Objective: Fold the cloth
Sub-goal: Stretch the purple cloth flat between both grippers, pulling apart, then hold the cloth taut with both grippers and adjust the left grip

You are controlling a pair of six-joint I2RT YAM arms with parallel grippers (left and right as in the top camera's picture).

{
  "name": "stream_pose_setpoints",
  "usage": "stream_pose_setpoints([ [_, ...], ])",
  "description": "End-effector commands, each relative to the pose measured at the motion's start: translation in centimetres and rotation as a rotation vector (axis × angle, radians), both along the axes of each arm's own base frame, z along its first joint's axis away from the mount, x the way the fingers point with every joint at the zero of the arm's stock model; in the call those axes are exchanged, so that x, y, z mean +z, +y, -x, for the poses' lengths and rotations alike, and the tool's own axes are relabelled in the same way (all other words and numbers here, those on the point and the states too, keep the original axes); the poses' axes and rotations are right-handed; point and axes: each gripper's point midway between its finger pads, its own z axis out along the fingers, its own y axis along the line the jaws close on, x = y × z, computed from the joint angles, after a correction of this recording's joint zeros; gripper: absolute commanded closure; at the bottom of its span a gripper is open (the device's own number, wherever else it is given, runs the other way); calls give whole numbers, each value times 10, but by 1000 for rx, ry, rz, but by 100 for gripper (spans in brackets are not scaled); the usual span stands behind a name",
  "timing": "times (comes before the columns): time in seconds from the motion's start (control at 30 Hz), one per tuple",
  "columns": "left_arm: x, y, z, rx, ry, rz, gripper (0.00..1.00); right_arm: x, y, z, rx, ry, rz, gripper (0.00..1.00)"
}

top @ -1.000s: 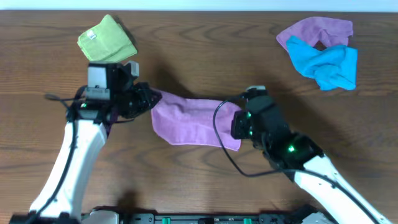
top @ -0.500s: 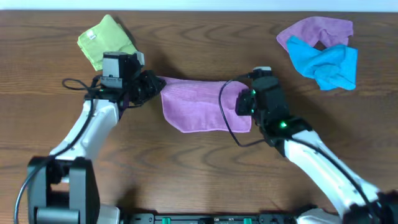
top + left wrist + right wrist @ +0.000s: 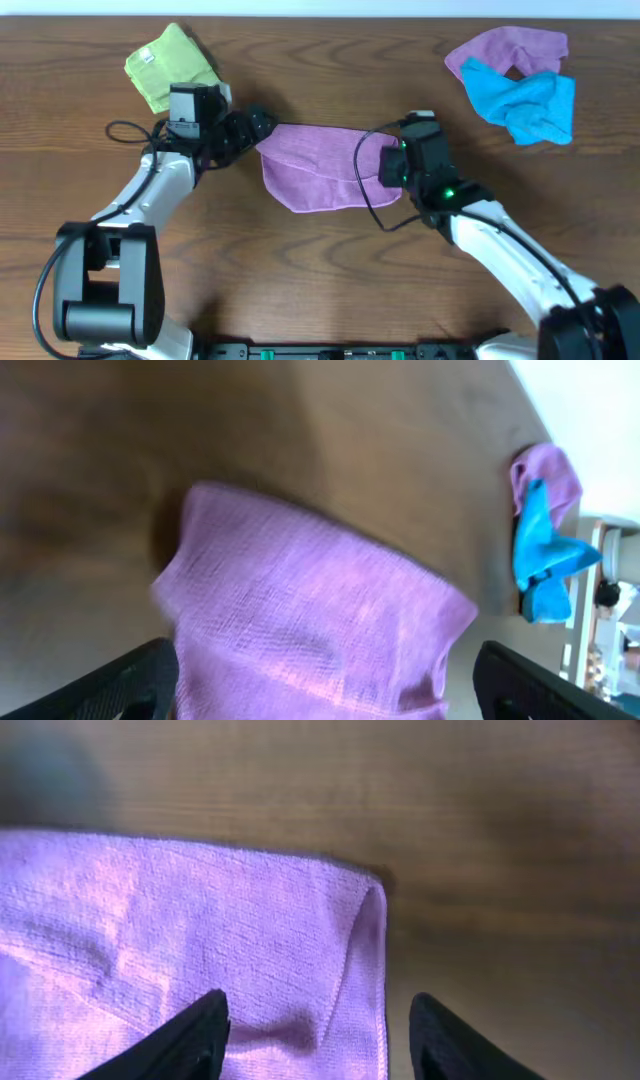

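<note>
We log the lilac cloth (image 3: 325, 172) lying doubled over on the desk (image 3: 320, 260), between both arms. Left fingers (image 3: 120, 685) are spread wide, released, over one end. Right fingers (image 3: 195, 1040) are parted, gripping nothing, straddling the opposite edge.

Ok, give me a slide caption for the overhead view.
Left end effector and right end effector, both open, flank the purple cloth; green cloth, second purple cloth and blue cloth lie beyond.

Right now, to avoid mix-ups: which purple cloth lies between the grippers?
The flat purple cloth mid-table; the other purple cloth is crumpled far right, partly under the blue cloth.
</note>
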Motion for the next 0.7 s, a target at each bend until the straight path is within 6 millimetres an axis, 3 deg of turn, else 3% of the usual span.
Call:
stream_pose_setpoints([
  [0.0, 17, 4, 6, -11, 0, 22, 5, 21, -6, 7, -50, 2, -50, 40],
  [0.17, 10, 4, 41, -22, 156, 45, 5, 0, -16, 37, -92, 184, -120, 35],
  [0.33, -9, 5, 75, -48, 297, 24, 5, -20, -30, 45, -131, 265, -165, 34],
  [0.47, -18, 6, 82, -46, 320, 17, 5, -32, -39, 44, -157, 306, -206, 35],
  [0.67, -37, 9, 86, -36, 305, -3, 5, -38, -33, 38, -136, 325, -279, 37],
])
